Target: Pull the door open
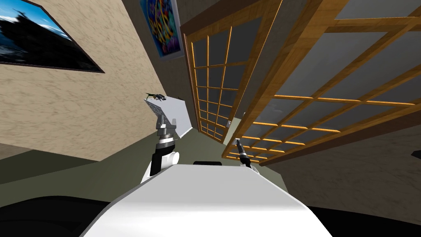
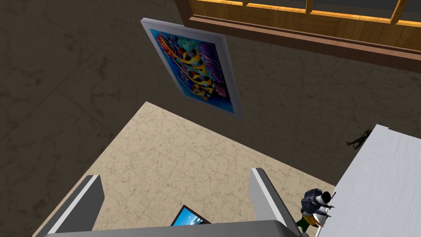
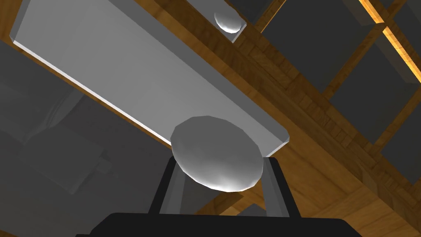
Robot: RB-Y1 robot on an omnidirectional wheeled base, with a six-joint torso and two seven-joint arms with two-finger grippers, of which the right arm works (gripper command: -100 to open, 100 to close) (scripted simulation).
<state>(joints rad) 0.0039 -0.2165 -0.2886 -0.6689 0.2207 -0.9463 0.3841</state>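
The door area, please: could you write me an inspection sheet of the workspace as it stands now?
Surface: greyish-green floor.
Job's things: wooden lattice door, with a round grey knob on a grey plate.
Clutter: dark figurine on a white shelf.
Grippers: right pincer shut on the knob, a finger at each side; left pincer open, off to the left near the shelf.
Cables: nothing seen.
Surroundings: beige wall, colourful framed picture, second lattice panel.
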